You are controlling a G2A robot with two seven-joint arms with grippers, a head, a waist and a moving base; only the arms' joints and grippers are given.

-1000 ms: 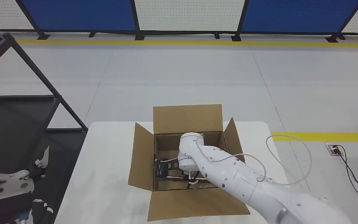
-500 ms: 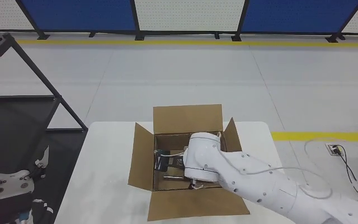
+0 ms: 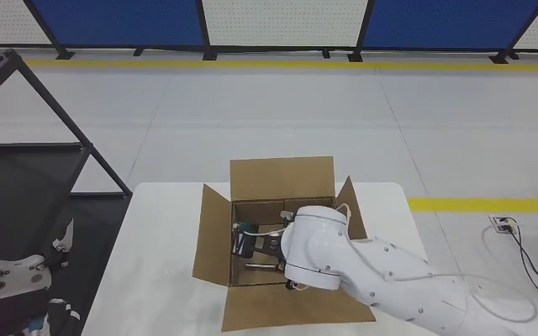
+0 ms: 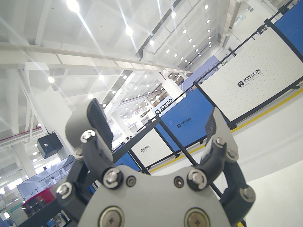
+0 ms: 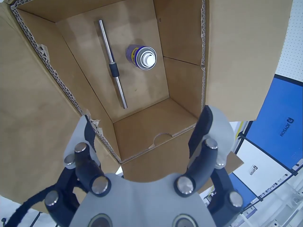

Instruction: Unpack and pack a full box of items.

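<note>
Right wrist view looked down into the box (image 5: 184,24), at the surface's (image 3: 160,252) far edge. My right claw (image 5: 146,119) hung over it wide open and empty, rising away. Inside, a rod (image 5: 111,64) lay flat, a can (image 5: 142,57) upright beside it. My left claw (image 4: 153,109), open and empty, pointed upward, clear.

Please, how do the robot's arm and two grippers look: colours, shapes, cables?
The right arm is glossy white with smooth rounded shells. The left gripper and the right gripper look alike: a silver-grey plate with round screws, black links, two fingers with pale grey backs and black textured pads. A black cable runs beside the right gripper.
</note>
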